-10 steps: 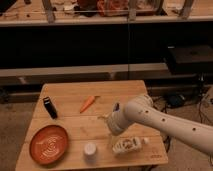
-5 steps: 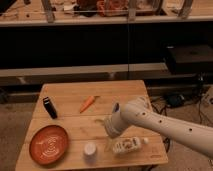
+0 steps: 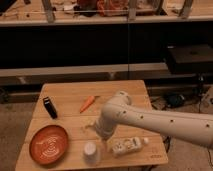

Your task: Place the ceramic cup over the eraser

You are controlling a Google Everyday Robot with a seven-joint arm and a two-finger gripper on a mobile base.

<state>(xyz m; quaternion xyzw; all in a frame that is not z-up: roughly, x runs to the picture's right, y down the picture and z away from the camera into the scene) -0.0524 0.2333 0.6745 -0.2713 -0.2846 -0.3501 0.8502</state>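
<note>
Plainly, the cup (image 3: 90, 151) stands upright at the front edge of the worktop (image 3: 70, 95), just right of the plate (image 3: 48, 144) and well apart from the black eraser (image 3: 49, 107) at the far left. For a good grasp, I judge, the gripper (image 3: 102, 136) should come down squarely around the cup's wall. The gripper hangs just beside the cup. It is spread, not pressed together, but I cannot tell whether it touches anything.

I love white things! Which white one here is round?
The ceramic cup, standing beside the orange plate; the white bottle next to it is long. The gripper hangs just behind the cup.
</note>
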